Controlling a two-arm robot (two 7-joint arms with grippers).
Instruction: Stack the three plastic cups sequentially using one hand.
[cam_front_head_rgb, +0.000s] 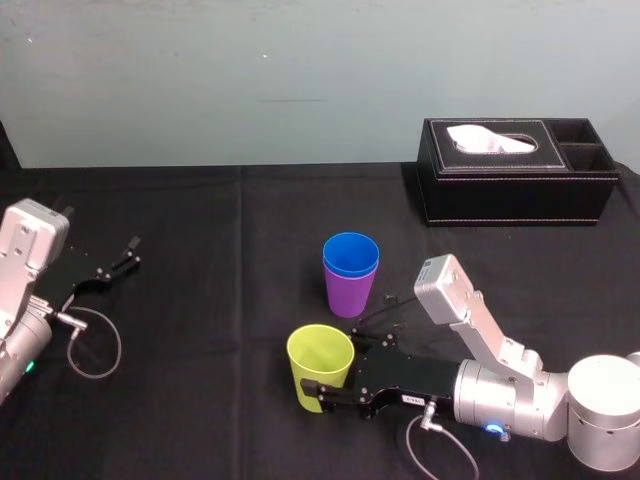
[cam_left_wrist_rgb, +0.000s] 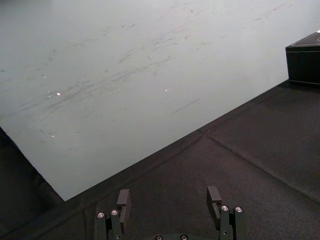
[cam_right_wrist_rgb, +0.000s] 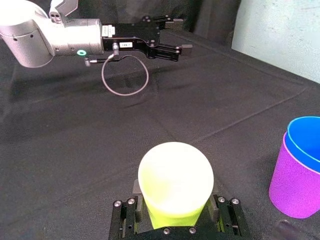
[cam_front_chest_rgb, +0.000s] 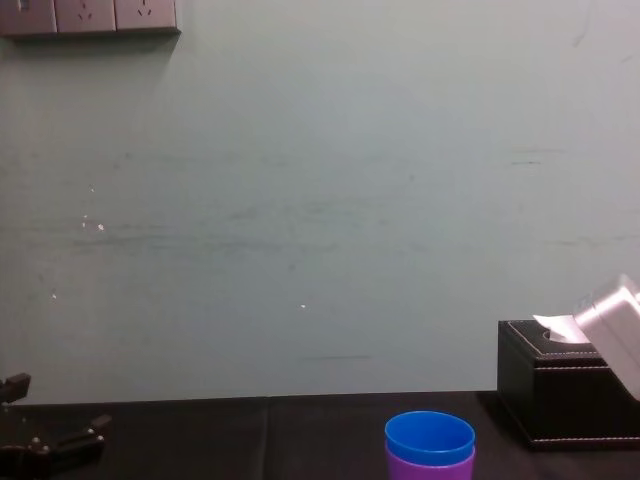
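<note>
Nearest me, my right gripper (cam_front_head_rgb: 325, 392) pinches the yellow-green cup (cam_front_head_rgb: 320, 358) near its base, just beyond it the blue cup (cam_front_head_rgb: 350, 251) sits nested in the purple cup (cam_front_head_rgb: 350, 293), and far left my left gripper (cam_front_head_rgb: 128, 252) hangs parked, fingers spread.

A lone cup (cam_front_head_rgb: 320, 362) stands front-left of two nested cups (cam_front_head_rgb: 350, 280), tissue box (cam_front_head_rgb: 515, 172) behind at right.
</note>
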